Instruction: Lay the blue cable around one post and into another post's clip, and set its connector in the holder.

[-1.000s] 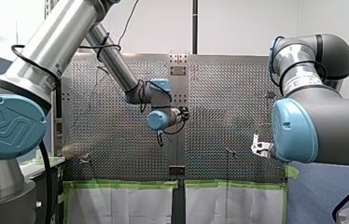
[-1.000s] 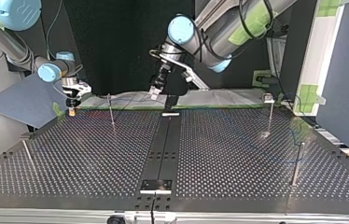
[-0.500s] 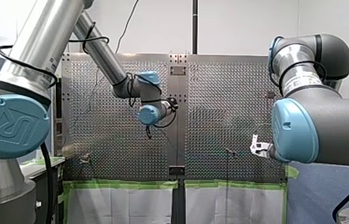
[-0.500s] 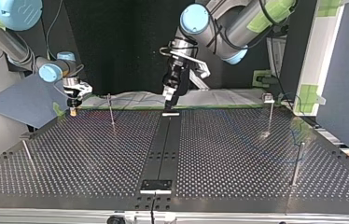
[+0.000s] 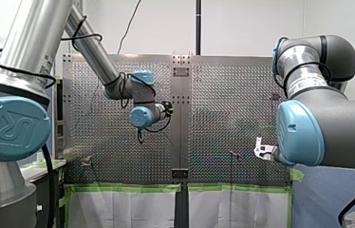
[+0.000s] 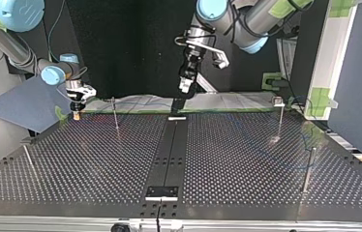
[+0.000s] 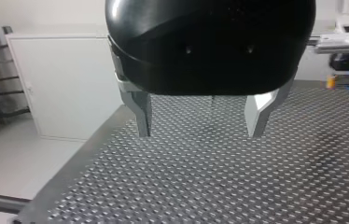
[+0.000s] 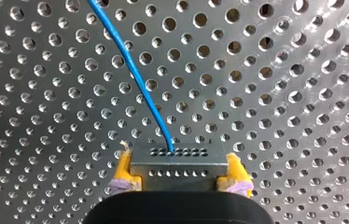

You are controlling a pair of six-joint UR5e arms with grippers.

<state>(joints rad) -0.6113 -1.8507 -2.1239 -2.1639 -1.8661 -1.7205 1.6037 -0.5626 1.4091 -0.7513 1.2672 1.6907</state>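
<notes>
Blue cable (image 8: 135, 70): bright plain blue, thin against the metal.
Connector (image 8: 178, 162): dull grey block, two rows of small dark holes across its face.
Right gripper (image 8: 178, 173): black body; pads (image 8: 125, 169) yellow, going purplish at the tips.
Table (image 8: 280, 93): silver, with an even grid of round dark holes all over. In the top view it reads dark grey with pale dots, with a seamed dark grey strip (image 6: 169, 150) down its middle.
Left gripper (image 7: 199, 127): glossy black housing, bare silver fingers (image 7: 141, 114).
Left arm (image 5: 33, 42): silver tube, light blue joint caps.
Right arm (image 5: 337, 128): dark grey, cap also light blue.
Green tape (image 5: 123, 188) edges white panels (image 5: 118, 209).
A faint bluish line at the top view's right is possibly the cable.
</notes>
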